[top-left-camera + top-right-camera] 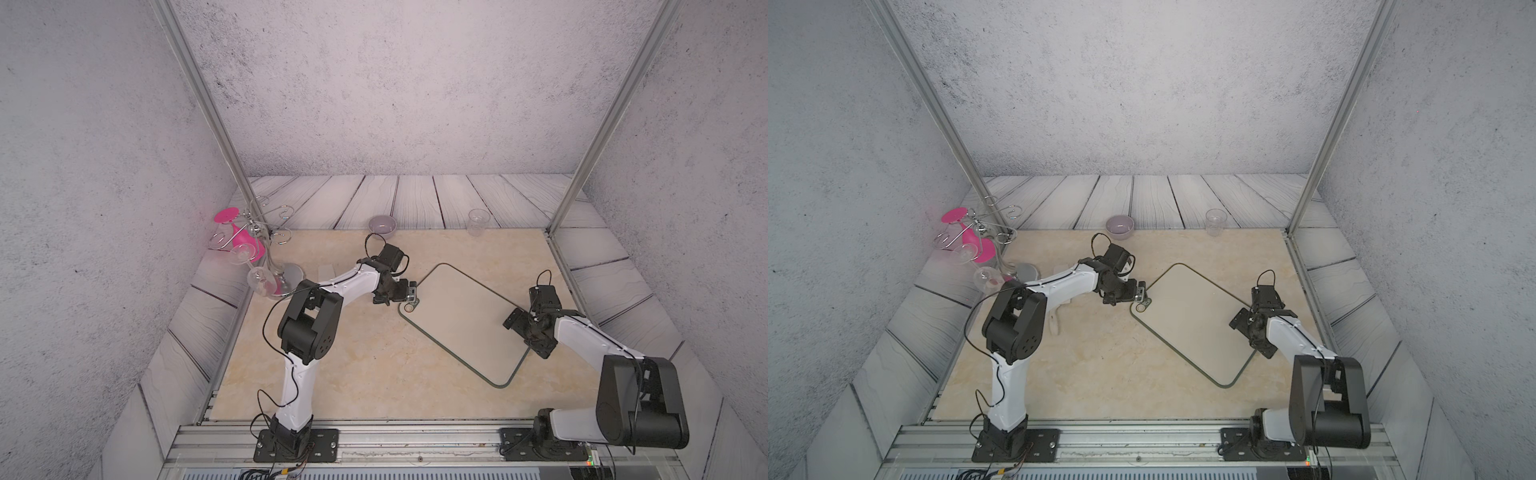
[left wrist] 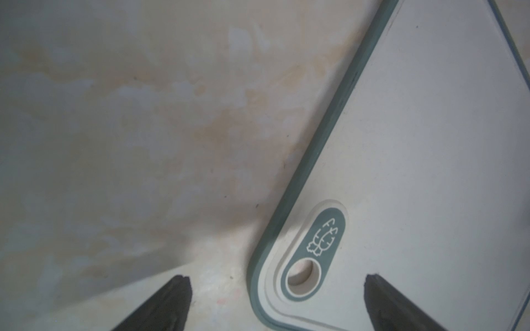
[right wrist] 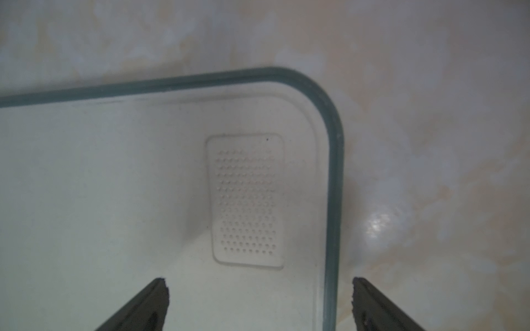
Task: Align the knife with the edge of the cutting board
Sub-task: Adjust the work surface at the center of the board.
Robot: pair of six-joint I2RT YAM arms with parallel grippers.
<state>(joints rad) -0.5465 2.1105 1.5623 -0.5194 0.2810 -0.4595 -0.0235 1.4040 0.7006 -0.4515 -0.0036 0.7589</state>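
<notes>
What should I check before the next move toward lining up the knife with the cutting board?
1. Left hand open: ok, it straddles the hole corner of the cutting board, holding nothing.
2. Right hand open: ok, it straddles the rim by the dotted patch, holding nothing.
3. Board flat, top bare: ok.
4. Knife in clear view: not ok, mostly hidden under the left arm; a pale end shows in a top view.
5. Knife along a board edge: not ok, it lies apart from the board.
6. Knife's heading: cannot tell.
</notes>
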